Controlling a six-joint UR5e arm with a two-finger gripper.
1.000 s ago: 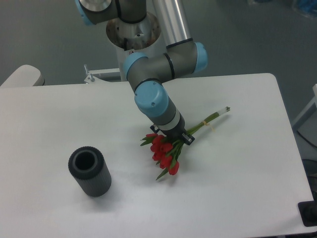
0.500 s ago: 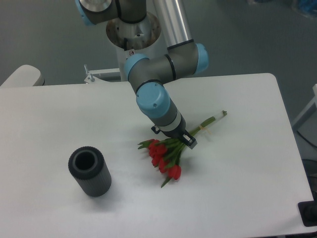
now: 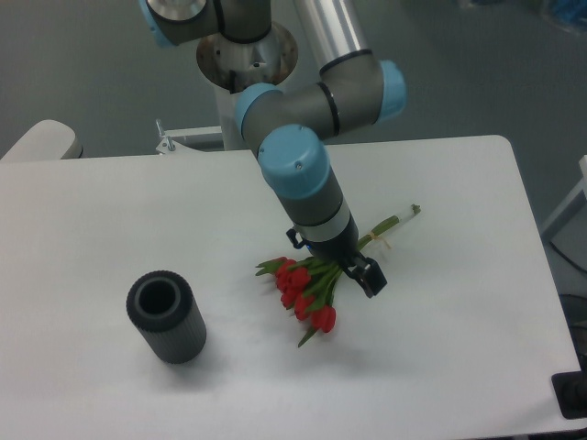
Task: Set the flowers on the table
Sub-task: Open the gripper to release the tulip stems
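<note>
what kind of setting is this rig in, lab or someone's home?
Probably a robotics lab: a grey and blue jointed robot arm on a metal pedestal, a bare white rectangular table, plain grey floor. Only props: red tulip bunch, dark grey ribbed cylinder.

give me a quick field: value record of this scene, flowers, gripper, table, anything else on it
flowers: red tulip bunch lying flat on the table, blooms toward the front left, stems pointing back right
gripper: above the stems near the middle of the bunch; whether the fingers are open or closed cannot be told from this view
table: white tabletop, rounded corners
other object: dark grey ribbed cylinder, standing with its open end up, front left, apart from the flowers
task status: flowers appear to rest on the table
</note>
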